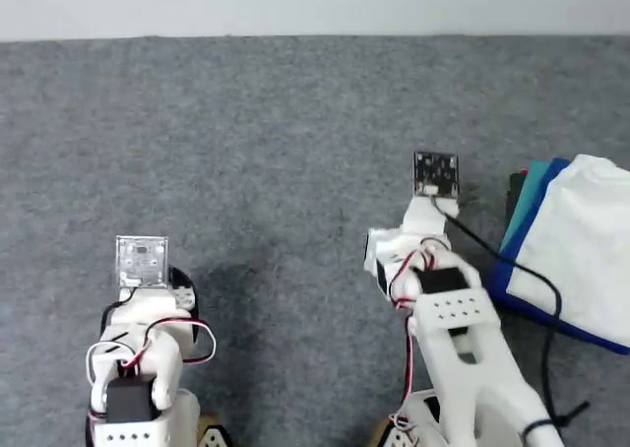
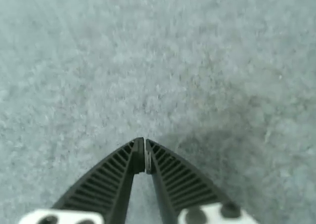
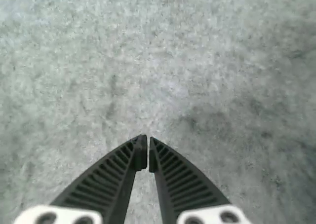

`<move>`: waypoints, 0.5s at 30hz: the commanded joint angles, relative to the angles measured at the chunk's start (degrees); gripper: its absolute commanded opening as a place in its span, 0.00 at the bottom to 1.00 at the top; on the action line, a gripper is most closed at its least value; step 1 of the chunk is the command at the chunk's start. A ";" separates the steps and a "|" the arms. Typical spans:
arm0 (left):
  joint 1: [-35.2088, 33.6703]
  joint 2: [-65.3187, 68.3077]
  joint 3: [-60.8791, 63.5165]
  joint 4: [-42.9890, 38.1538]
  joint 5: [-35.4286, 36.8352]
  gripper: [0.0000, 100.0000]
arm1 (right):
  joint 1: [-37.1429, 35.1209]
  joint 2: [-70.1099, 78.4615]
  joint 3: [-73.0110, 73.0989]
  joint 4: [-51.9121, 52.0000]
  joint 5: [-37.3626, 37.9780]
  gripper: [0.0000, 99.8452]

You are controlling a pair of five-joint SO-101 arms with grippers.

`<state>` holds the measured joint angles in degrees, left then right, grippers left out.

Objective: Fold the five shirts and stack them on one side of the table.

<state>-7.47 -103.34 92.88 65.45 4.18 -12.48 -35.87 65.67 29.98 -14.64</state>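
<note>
A stack of folded shirts [image 1: 576, 245] lies at the table's right edge: a white one on top, with blue, teal and dark layers showing beneath it. The right arm [image 1: 443, 299] stands just left of the stack, its wrist over bare grey cloth. My right gripper [image 3: 145, 155] is shut with nothing between its black ribbed fingers [image 3: 175, 182]. The left arm [image 1: 143, 309] sits near the front left of the table. My left gripper [image 2: 144, 156] is shut as well, empty, pointing down at the grey surface.
The grey felt table cover [image 1: 256, 142] stretches across the middle and far side. A black cable [image 1: 512, 270] runs from the right arm's wrist over the edge of the shirt stack. A pale wall [image 1: 315, 4] borders the far edge.
</note>
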 commanded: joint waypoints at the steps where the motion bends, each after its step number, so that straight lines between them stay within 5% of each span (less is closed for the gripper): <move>1: 0.35 -0.79 1.19 -1.58 -0.79 0.01 | -0.04 -2.24 2.81 -4.97 -0.18 0.01; 7: 0.35 -0.62 3.65 -1.23 -0.79 0.01 | 1.19 -6.29 8.18 -7.69 -0.18 0.01; 15: -0.09 -0.53 3.65 1.41 4.66 0.01 | 0.92 -30.29 19.60 -4.70 2.73 0.01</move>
<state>-7.38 -103.34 96.92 65.71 5.93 -11.96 -56.70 83.25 24.00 -13.85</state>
